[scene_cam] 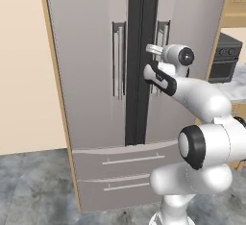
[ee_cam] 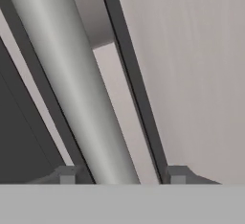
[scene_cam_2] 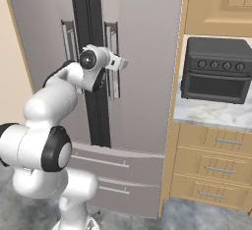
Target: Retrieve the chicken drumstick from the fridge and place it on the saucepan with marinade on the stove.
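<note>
Both fingertips (ee_cam: 67, 174) astride right door handle (ee_cam: 72, 84) of shut fridge (scene_cam: 96, 99), gripper (ee_cam: 119, 176) open, contact unclear, presumably set to pull door open for drumstick.

The fridge (scene_cam: 96, 75) is tall and grey, and it stands up straight; its 2 top doors are shut, with a black strip (scene_cam: 139, 60) running down between them; each door has a long bar handle (scene_cam: 117, 60) next to that strip; 2 drawers (scene_cam: 125, 161) sit shut at the bottom, 1 above the other, each with a thin handle.
</note>
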